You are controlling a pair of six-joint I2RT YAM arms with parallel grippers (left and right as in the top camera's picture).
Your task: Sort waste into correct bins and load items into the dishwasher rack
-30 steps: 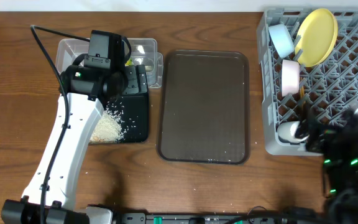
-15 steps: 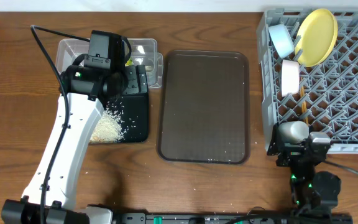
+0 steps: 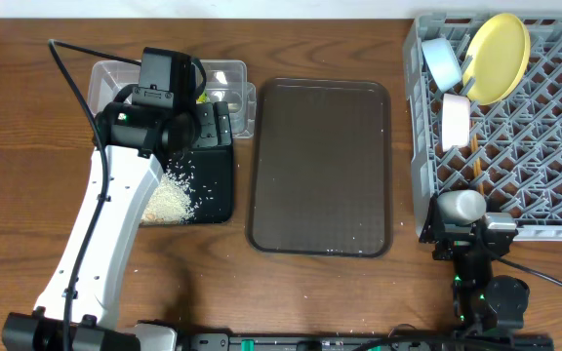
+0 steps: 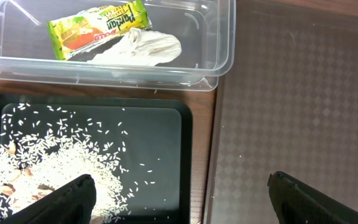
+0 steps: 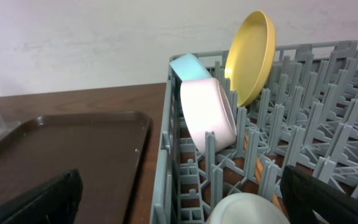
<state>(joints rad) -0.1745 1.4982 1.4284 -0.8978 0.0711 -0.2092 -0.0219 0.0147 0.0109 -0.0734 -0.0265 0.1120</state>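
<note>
Brown wood counter [image 3: 27, 195] fills the overhead view, with bare strips along its left and near edges. A brown tray [image 3: 320, 166] lies in the middle, bare except for a few stray grains by its near rim. Narrow gaps of counter separate it from the things on either side. A pale wall [image 5: 73, 43] stands behind the counter.

At the far left, a clear tub [image 4: 222, 62] holds the wrapper [image 4: 98, 28], which touches crumpled paper [image 4: 142, 46]. Just nearer, a black tray [image 4: 166, 155] carries rice [image 4: 55, 168], heaped toward its left side. The left tool [image 4: 182, 196] hangs above the black tray's right edge, fingers spread wide and empty, well clear of the wrapper.

At the right edge sits the grey rack [image 3: 418, 146]. The plate [image 3: 498, 57] stands on edge at its far left corner, with the blue bowl [image 3: 442, 61] beside it. The white bowl [image 3: 454, 120] is just nearer, also on edge. The chopsticks [image 3: 474, 161] show as a thin wooden line through the lattice. The cup [image 3: 460, 205] rests in the rack's near left corner. The right tool [image 3: 466, 239] hovers just outside that corner, spread wide and gripping nothing, with the cup directly ahead of it.
</note>
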